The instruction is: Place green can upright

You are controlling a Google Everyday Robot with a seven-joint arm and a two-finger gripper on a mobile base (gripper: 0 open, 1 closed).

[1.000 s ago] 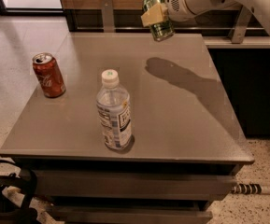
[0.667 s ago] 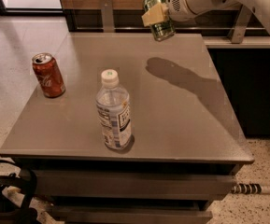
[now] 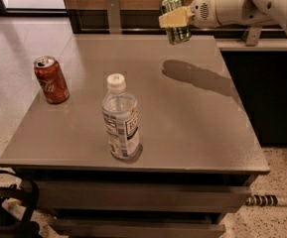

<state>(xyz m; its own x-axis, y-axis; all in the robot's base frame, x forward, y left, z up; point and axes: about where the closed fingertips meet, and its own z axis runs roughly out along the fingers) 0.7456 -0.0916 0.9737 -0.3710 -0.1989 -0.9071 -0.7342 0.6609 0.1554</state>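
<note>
Grasp of the green can [image 3: 172, 5] is seen in the camera view: the can is clamped between the fingers of the gripper [image 3: 175, 20], one cream-coloured finger [image 3: 169, 21] being pressed across the can's middle. The gripper is found at the upper centre of the view, at the end of a white arm [image 3: 242, 6] that is extended in from the right. The can is held in the air above the far edge of the grey table [image 3: 192, 133], clear of its surface, close to upright and slightly tilted. A dark shadow [image 3: 197, 76] is cast on the tabletop below and to the right of the can. A red can [image 3: 51, 80] is stood upright near the table's left edge, well apart from the gripper. A clear water bottle [image 3: 121, 118] with a white cap is stood upright towards the near edge, to the right of the red can and apart from it.
</note>
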